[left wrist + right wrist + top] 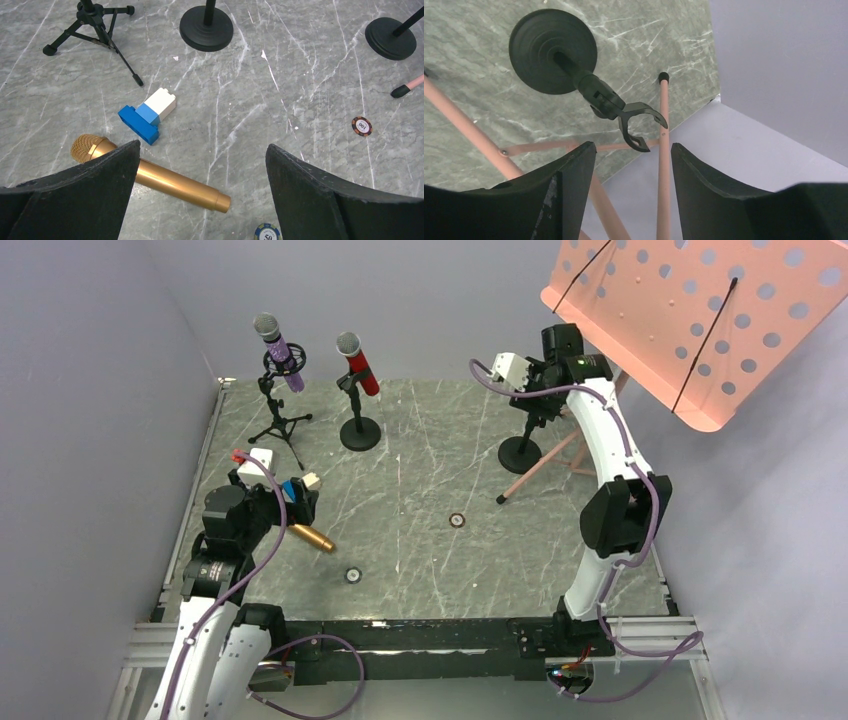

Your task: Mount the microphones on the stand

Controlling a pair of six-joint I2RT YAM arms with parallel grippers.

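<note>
Your left gripper (202, 147) is hanging well above the near-left part of the marble table (420, 470), with its jaws spread wide and gripping nothing. The gold microphone (165, 181) is lying flat on the table below those jaws, on no stand. Its mesh head is pointing toward the left of the wrist view, and part of its body is hiding behind the finger on that side. A poker chip (267, 233) is sitting near the microphone's tail end, and a second chip (361, 126) is lying farther out toward the middle of the table. Just beyond the gold microphone, a blue-and-white toy brick (147, 117) is resting on the marble, apart from it.

Farther back on the left, the purple microphone (278, 348) is sitting tilted in the cradle of a small tripod stand (277, 422). Beside it, the red microphone (358, 365) is leaning in the clip of a round-base stand (360, 432).

At the far right, a third stand (539, 40), also on a round base, is standing with its clip (626, 114) empty. Your right gripper (632, 146) is hovering above that clip with its jaws apart, clasping nothing. In its wrist view you are looking down between the fingers at the open clip. The pink legs (469, 130) of a music stand (690, 320) are spreading just beside and behind the third stand's base.
</note>
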